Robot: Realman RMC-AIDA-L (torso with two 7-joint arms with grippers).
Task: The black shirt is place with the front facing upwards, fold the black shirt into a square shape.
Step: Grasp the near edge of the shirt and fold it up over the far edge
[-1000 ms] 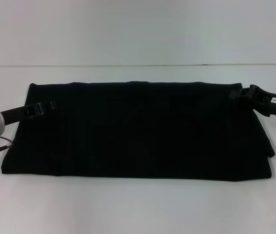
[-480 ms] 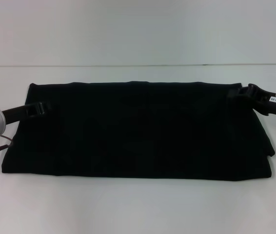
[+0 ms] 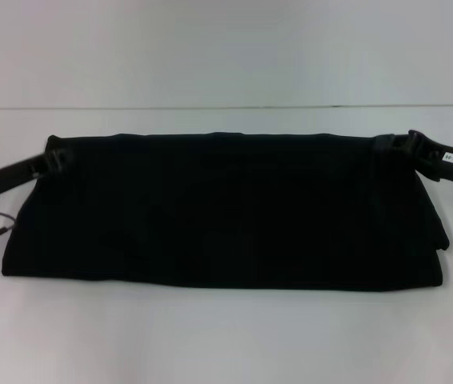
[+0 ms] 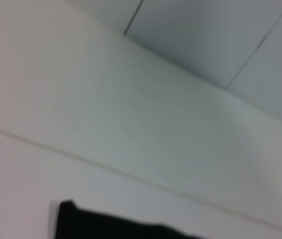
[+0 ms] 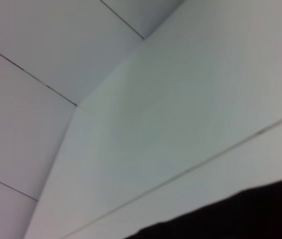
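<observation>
Since the earlier frames, the left gripper (image 3: 57, 160) has travelled from a spot lower on the cloth up toward the far left corner, while the right gripper (image 3: 394, 146) has shifted only slightly at the far right corner. Nearest the camera, the folded lower edge of the black shirt (image 3: 226, 216) runs across the lower middle of the frame; the garment lies flat as a wide band filling the centre, its lettering not visible. At the left edge, the left arm reaches in over the shirt's upper left corner; at the right edge, the right arm does the same at the upper right corner. Black fingers against black cloth: whether either tool is spread or pinching fabric cannot be told. Both sit at matching far corners, probably to lift that edge together for the next fold. Beneath lies a plain white table (image 3: 226, 336), and beyond it a pale wall (image 3: 226, 48).
</observation>
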